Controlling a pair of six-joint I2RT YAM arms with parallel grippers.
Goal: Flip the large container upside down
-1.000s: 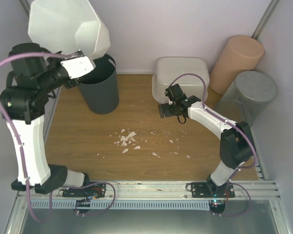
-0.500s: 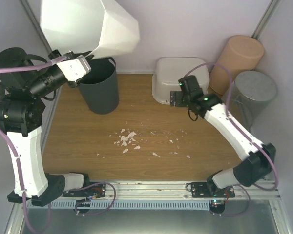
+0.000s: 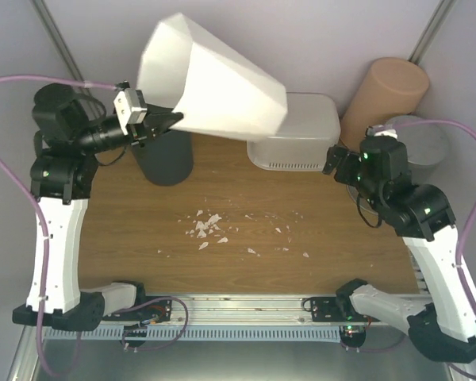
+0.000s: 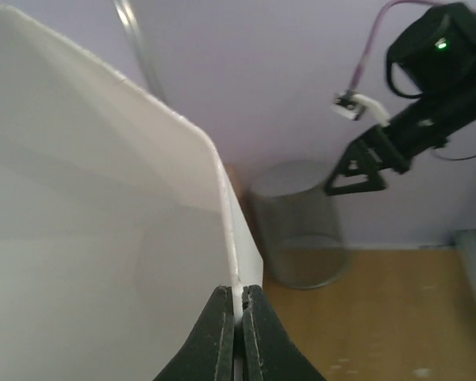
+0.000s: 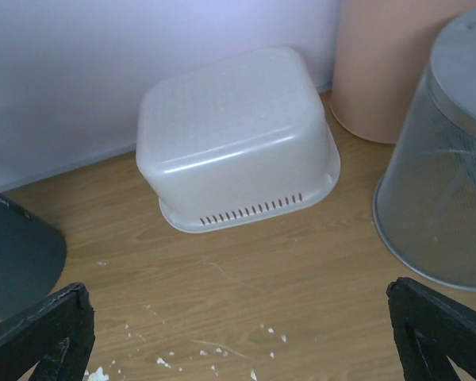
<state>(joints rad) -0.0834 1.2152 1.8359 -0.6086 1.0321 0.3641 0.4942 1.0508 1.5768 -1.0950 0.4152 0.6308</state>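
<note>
The large white container [image 3: 214,87] hangs tilted on its side in the air, above the dark bin and the back of the table. My left gripper [image 3: 155,119] is shut on its rim. In the left wrist view the two black fingers [image 4: 220,333] pinch the thin white rim of the container [image 4: 103,222], and my left gripper [image 4: 238,317] has no gap beyond the rim. My right gripper [image 3: 337,163] is raised at the right, wide open and empty; in the right wrist view [image 5: 238,349] its fingertips [image 5: 40,333] show only at the bottom corners.
A dark grey bin [image 3: 165,155] stands under the held container. A white tub [image 3: 301,135] lies upside down at the back, also in the right wrist view [image 5: 238,151]. A peach cylinder [image 3: 385,99] and a mesh bin [image 3: 416,143] stand at the right. White scraps [image 3: 206,226] lie mid-table.
My left arm has swung the white container to the right and tipped it further over. My right arm has pulled back from the white tub towards the right and risen.
</note>
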